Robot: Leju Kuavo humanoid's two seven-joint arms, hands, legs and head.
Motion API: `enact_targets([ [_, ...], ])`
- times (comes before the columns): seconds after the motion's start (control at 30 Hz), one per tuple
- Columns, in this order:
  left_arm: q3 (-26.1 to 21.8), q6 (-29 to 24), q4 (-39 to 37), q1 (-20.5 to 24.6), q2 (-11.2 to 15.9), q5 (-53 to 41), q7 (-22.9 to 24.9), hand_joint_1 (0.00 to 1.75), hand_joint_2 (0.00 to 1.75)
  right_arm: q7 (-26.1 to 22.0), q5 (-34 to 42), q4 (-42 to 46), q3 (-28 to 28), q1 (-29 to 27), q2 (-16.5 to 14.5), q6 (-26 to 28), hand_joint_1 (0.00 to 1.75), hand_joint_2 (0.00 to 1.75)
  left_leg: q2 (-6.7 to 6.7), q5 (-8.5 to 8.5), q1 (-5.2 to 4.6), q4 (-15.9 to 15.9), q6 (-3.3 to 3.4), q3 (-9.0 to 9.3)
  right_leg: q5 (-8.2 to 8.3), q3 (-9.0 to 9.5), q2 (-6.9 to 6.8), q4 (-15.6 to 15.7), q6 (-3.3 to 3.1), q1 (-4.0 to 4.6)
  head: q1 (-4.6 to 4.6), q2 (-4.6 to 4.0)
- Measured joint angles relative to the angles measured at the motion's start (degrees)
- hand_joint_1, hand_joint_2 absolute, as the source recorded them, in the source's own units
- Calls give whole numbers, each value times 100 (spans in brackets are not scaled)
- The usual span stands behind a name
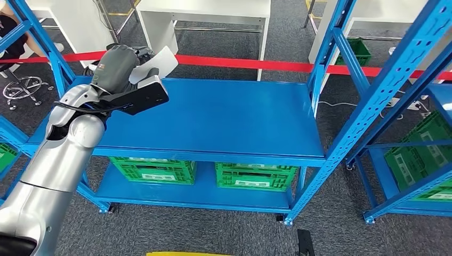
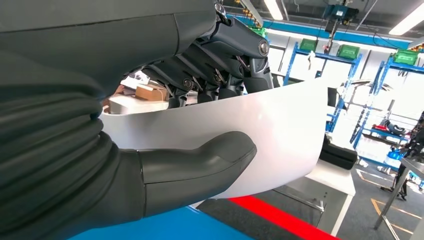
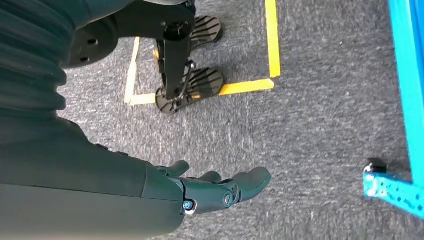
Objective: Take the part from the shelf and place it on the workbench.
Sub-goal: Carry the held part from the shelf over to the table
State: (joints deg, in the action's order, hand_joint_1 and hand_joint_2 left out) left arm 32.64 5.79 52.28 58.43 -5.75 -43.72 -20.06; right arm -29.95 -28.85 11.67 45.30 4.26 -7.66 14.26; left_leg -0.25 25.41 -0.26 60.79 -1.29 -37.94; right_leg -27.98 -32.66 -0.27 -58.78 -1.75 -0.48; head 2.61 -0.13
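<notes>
From the head view we look down on a blue metal shelf (image 1: 213, 120) with a broad flat top level and slanted blue uprights at its corners. Our left arm reaches in from the lower left, and our left hand (image 1: 118, 66) is raised above the far left corner of that top level. It holds the part (image 1: 155, 65), a thin white curved sheet, which sticks out to the right of the hand and sits above the shelf surface rather than on it.

In the left wrist view the same part (image 2: 280, 130) shows up close as a smooth white panel, gripped with the thick grey thumb (image 2: 200, 162) pressed on its near face and the darker fingers (image 2: 220, 55) curled over its far edge.

Under the top level, two stacks of green crates (image 1: 154, 170) stand side by side on the lower level (more green crates show in the neighbouring rack on the right). A red tape barrier (image 1: 245, 64) runs across the grey carpet behind the shelf, with white tables beyond it.

Our right hand (image 3: 215, 187) hangs low over the grey carpet near a strip of yellow floor tape (image 3: 247, 86); it holds nothing, and its fingers seem loosely extended and slightly apart, though the angle makes this hard to judge
</notes>
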Motion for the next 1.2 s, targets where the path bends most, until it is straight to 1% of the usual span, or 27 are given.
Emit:
enact_targets([
  [0.03,1,2,-16,16,1,1,11,143,175,5,-13,0,1,2,-1,-21,0,175,-1,211,11,245,-27,-94,49,-41,-9,15,-25,-10,-9,0],
  [0.1,2,-1,-58,33,1,1,19,143,175,17,-34,0,2,4,1,-49,0,175,-1,668,34,960,-82,-310,133,-152,-15,13,-48,-9,-22,0],
  [0.13,3,-7,-82,33,1,1,19,143,175,21,-44,0,3,4,1,-55,0,175,0,792,45,1252,-104,-369,176,-211,-18,8,-46,-9,-22,0],
  [0.17,5,-15,-103,31,0,1,19,143,175,22,-52,0,4,4,1,-56,0,175,1,807,56,1380,-120,-349,217,-270,-20,1,-40,-9,-22,0],
  [0.2,7,-26,-117,30,0,0,20,143,175,23,-60,0,4,4,1,-58,0,175,2,725,67,1306,-128,-230,257,-328,-20,-10,-30,-11,-23,0],
  [0.23,8,-39,-124,31,1,-1,23,143,175,23,-71,0,5,4,1,-61,0,175,3,593,77,1035,-129,-10,291,-381,-20,-24,-15,-13,-23,0],
  [0.3,9,-68,-115,30,1,-10,32,143,175,23,-105,0,5,5,1,-70,0,175,3,452,75,258,-97,530,351,-461,-21,-54,36,-10,-21,0],
  [0.33,11,-80,-106,29,4,-16,36,143,175,21,-121,0,5,6,1,-74,0,175,1,440,64,-30,-63,716,384,-482,-22,-60,71,-7,-16,0],
  [0.37,13,-90,-97,26,10,-23,41,143,175,21,-135,0,5,8,1,-80,0,175,-2,457,50,-187,-25,805,421,-495,-24,-58,106,-4,-14,0],
  [0.43,15,-96,-90,13,29,-37,51,143,175,24,-144,0,5,6,1,-81,0,175,-3,405,32,-240,70,791,489,-513,-23,-37,178,-9,-13,0],
  [0.47,15,-94,-89,8,34,-43,58,143,175,30,-145,0,7,4,1,-74,0,175,4,360,36,-255,121,763,459,-537,-19,-61,213,-19,-14,0],
  [0.5,15,-90,-88,4,35,-48,61,143,175,36,-145,0,8,2,1,-65,0,175,11,308,43,-273,174,725,347,-591,-13,-161,245,-27,-11,0],
  [0.53,15,-86,-87,0,33,-50,64,143,175,43,-145,0,10,1,0,-56,0,175,19,252,52,-288,219,674,147,-685,-6,-380,272,-33,-9,0],
  [0.6,15,-80,-89,-16,29,-49,68,143,175,49,-145,0,11,1,-1,-53,0,175,22,155,46,-281,262,543,-341,-943,6,-1106,309,-37,-2,0],
  [0.63,15,-78,-92,-34,30,-49,69,143,175,51,-145,0,13,0,-1,-52,0,175,22,110,42,-271,266,474,-491,-1042,10,-1453,319,-38,-2,0],
  [0.67,15,-77,-94,-56,30,-48,69,143,175,51,-145,0,14,-1,-1,-52,0,175,22,68,38,-256,262,406,-523,-1057,14,-1643,323,-37,-3,0],
  [0.7,15,-75,-96,-77,31,-48,69,143,175,50,-145,0,16,-2,0,-52,0,175,21,32,38,-235,252,339,-451,-967,15,-1624,320,-37,-2,0],
  [0.73,15,-74,-96,-93,33,-48,69,143,175,50,-145,0,19,-2,1,-51,0,175,21,3,39,-210,239,279,-315,-757,15,-1375,311,-37,-2,0],
  [0.77,15,-74,-94,-101,34,-48,69,143,175,49,-145,0,21,0,1,-51,0,175,21,-21,41,-181,220,229,-209,-476,15,-978,296,-38,-2,0],
  [0.83,15,-75,-90,-105,38,-48,66,143,175,50,-146,0,24,4,0,-51,0,175,21,-63,29,-140,166,162,-136,-31,23,-306,246,-18,-2,0],
  [0.87,16,-76,-90,-107,39,-48,62,143,175,50,-147,0,26,4,-1,-51,0,175,22,-89,24,-131,132,147,-158,57,29,-149,216,-5,-2,0],
  [0.93,20,-79,-101,-114,40,-48,50,143,175,45,-155,0,29,0,-2,-52,0,175,23,-152,16,-145,57,134,-125,36,37,-105,146,4,-3,0],
  [1.0,23,-84,-121,-112,48,-45,32,143,175,31,-163,0,32,0,-3,-59,0,175,14,-60,22,-53,-2,58,-47,-12,20,-64,61,-20,-9,0],
  [1.03,24,-86,-134,-109,52,-41,21,143,175,23,-166,0,32,2,-4,-63,0,175,11,103,27,130,-29,-23,4,-49,11,-47,25,-34,-15,0],
  [1.13,28,-87,-170,-116,55,-30,9,143,175,14,-170,0,33,3,-4,-70,0,175,10,761,47,1174,-93,-364,140,-218,-2,-47,-19,-30,-25,0],
  [1.17,30,-87,-181,-125,55,-30,8,143,175,14,-171,0,33,2,-4,-70,0,175,10,841,48,1405,-101,-395,187,-279,-4,-49,-18,-27,-24,0],
  [1.2,31,-87,-191,-132,54,-30,8,143,175,14,-171,0,33,2,-4,-71,0,175,11,805,48,1429,-99,-325,232,-337,-5,-51,-13,-26,-25,0],
])
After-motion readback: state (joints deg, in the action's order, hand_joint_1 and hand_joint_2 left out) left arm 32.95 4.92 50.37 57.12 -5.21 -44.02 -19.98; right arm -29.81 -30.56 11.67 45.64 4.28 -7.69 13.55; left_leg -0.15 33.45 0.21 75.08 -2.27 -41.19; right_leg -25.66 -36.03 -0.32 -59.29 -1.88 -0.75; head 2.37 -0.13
